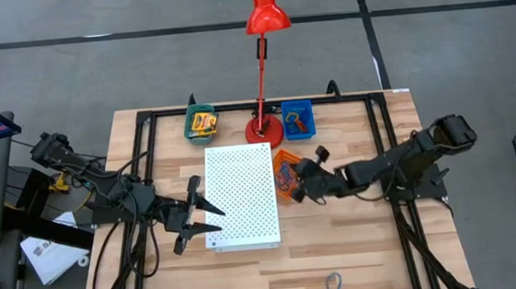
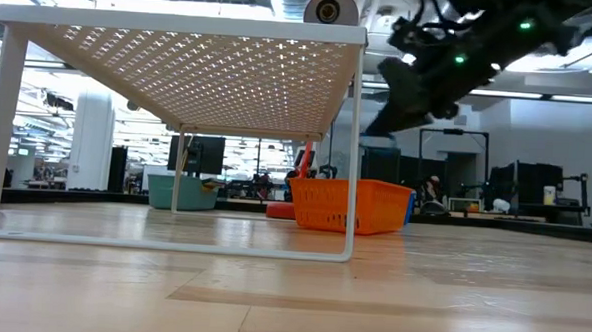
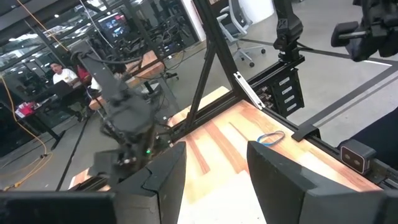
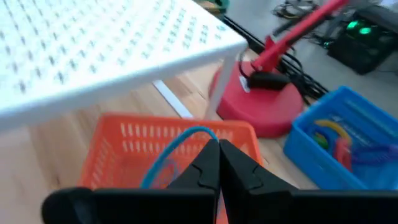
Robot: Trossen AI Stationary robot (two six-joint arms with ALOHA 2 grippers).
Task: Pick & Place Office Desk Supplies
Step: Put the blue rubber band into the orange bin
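Note:
My right gripper [image 4: 218, 154] is shut on a thin blue loop [image 4: 163, 159] just above the orange bin [image 4: 155, 140], which stands to the right of the white perforated board [image 1: 241, 194]. In the high view that gripper [image 1: 301, 185] hangs at the bin's right rim [image 1: 284, 157]. A green bin [image 1: 202, 123] with yellow-and-green boxes and a blue bin [image 1: 298, 120] with coloured loops stand at the far edge. Another loop [image 1: 334, 283] lies flat near the front edge. My left gripper [image 1: 194, 216] hovers open and empty at the board's left edge. My right gripper pinches the blue loop's upper bend [image 4: 198, 130] between its two shut fingertips, coming slanting down from the table's right side. The loop hangs below the fingers as a slack arc over the orange bin; whether its lower end touches the bin, I cannot tell.
The red desk lamp [image 1: 264, 125] stands between the green and blue bins, its base close to the orange bin's far side. The white board is a raised shelf on thin legs [image 2: 355, 149]. Bare wood lies along the front of the table.

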